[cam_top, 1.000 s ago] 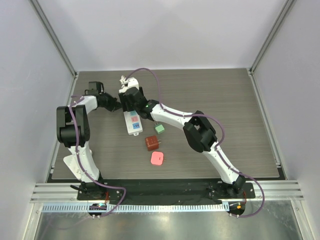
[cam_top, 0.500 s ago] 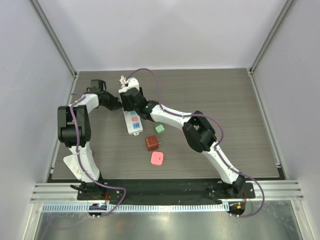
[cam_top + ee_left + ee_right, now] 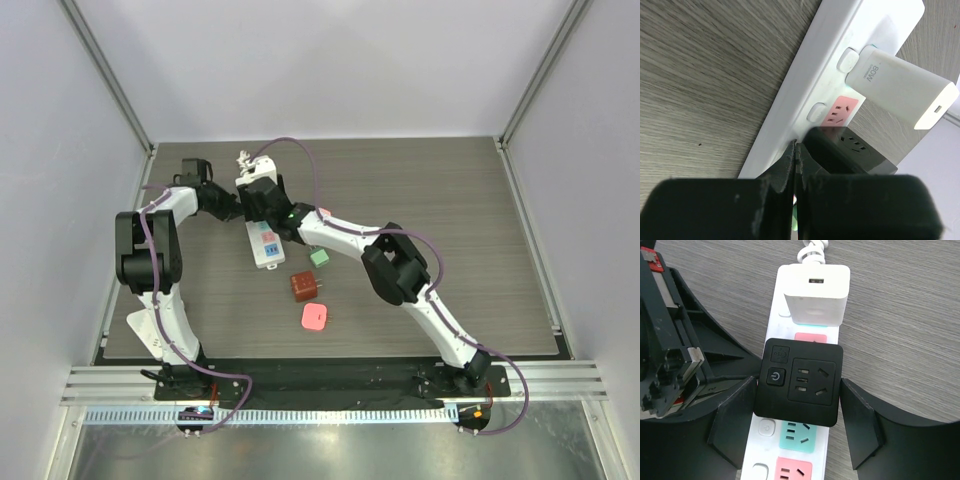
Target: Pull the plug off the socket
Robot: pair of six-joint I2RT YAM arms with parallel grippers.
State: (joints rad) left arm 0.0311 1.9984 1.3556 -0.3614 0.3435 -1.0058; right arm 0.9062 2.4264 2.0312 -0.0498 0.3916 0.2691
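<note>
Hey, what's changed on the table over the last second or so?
The right pincer crept slightly along the socket toward its cord end and closed onto the black plug. The left pincer, shut against the socket's edge, stayed about where it was. The socket and the loose green plug, brown plug and pink plug stayed put.

Glossy plastic socket [image 3: 774, 325], matt blk plug [image 3: 799, 382].

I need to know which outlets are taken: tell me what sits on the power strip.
A white charger and a black adapter plug sit plugged into the power strip. The outlets beneath them are covered; a teal outlet and a pink outlet show uncovered.
</note>
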